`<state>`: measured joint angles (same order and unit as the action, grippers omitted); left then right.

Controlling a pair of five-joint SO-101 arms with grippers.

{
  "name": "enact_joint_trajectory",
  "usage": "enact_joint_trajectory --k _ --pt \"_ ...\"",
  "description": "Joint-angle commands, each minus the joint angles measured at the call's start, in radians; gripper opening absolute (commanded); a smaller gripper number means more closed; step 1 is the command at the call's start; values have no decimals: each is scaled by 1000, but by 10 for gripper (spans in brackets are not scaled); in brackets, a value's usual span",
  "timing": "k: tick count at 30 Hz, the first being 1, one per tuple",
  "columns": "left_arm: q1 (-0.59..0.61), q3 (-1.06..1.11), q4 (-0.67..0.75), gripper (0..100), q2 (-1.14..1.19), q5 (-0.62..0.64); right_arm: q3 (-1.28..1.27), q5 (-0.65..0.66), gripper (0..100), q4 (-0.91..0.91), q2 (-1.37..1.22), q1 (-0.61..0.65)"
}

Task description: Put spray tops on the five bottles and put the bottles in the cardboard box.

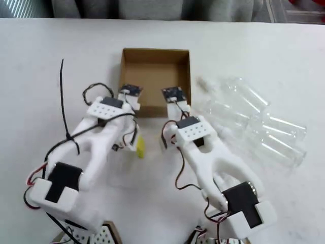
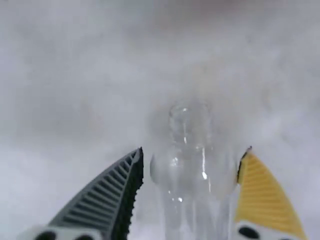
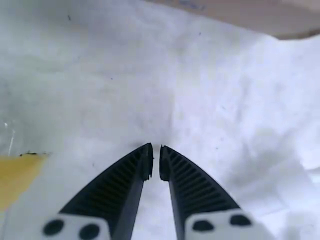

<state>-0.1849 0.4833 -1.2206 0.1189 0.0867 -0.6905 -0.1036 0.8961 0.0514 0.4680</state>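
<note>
My left gripper (image 2: 192, 152) is open around a clear bottle (image 2: 192, 165); the grey finger (image 2: 115, 195) and the yellow finger (image 2: 262, 195) are at its two sides, and the open neck points away from the camera. In the high view the yellow finger (image 1: 139, 147) shows below the left arm, just in front of the cardboard box (image 1: 155, 81). My right gripper (image 3: 156, 162) is shut with nothing in it, low over the white table. Several clear bottles (image 1: 254, 124) lie in a heap to the right of the box.
The cardboard box stands open at the back middle, and its edge (image 3: 240, 15) lies beyond the right gripper. A black cable tie (image 1: 63, 101) sticks up by the left arm. The left gripper's yellow finger (image 3: 17, 177) is close beside the right gripper.
</note>
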Motion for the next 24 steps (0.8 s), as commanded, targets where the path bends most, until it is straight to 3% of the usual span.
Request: enact_joint_trajectory --k 1,12,16,24 --pt "13 -48 12 304 -7 -6 41 12 16 1 7 -10" --pt "-18 20 94 132 7 29 41 12 16 1 7 -8" --pt "-21 20 89 66 5 -41 41 12 16 1 7 -8" --pt "13 31 94 68 -82 -54 41 41 16 4 15 -10"
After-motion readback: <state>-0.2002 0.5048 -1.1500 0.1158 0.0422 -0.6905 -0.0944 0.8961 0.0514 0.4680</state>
